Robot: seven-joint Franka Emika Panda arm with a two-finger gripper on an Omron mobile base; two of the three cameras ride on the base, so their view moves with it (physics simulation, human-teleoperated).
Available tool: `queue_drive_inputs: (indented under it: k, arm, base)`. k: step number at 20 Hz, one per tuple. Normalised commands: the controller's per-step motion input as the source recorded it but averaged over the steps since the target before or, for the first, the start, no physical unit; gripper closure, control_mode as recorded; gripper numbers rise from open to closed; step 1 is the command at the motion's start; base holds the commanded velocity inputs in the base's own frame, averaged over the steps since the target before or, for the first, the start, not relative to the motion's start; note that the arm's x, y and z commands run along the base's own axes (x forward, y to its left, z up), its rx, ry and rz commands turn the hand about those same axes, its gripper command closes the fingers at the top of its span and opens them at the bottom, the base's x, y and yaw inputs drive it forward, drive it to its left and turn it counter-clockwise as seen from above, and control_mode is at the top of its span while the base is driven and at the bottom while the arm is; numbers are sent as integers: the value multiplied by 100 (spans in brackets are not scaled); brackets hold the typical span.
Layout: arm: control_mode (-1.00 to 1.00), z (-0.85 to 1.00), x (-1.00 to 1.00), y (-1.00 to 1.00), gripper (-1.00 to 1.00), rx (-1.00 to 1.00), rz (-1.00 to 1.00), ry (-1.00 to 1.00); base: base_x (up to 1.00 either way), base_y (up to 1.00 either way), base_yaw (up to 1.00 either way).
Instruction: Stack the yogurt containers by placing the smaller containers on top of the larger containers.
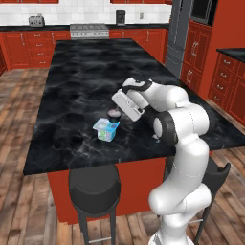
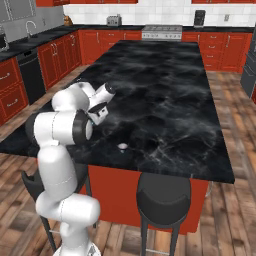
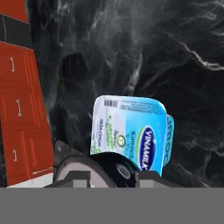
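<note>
Holding a small cup [image 1: 114, 113] clamped in our hand [image 1: 116, 114] near the tub [image 1: 106, 129]; releasing off-centre risks it sliding onto the counter [image 1: 81, 86].

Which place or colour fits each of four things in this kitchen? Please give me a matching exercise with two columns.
Things:
1 yogurt tub
2 first small cup
3 second small cup
4 stool

Places or colours:
a black seat
b held in the tool
c light-blue top
d alone on the counter, near its front edge

Pairs: 1-c, 2-b, 3-d, 4-a
</note>
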Motion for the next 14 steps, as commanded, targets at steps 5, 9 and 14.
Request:
queue_drive_inputs:
  k: [5,9,14]
  arm:
    - [-100,0,0,8,100,0,-10,-2]
    - [-100,-6,1,3,100,0,-9,0]
    - [-100,-10,0,0,100,0,-8,0]
  base:
    - [0,0,0]
    - [0,0,0]
    - [0,0,0]
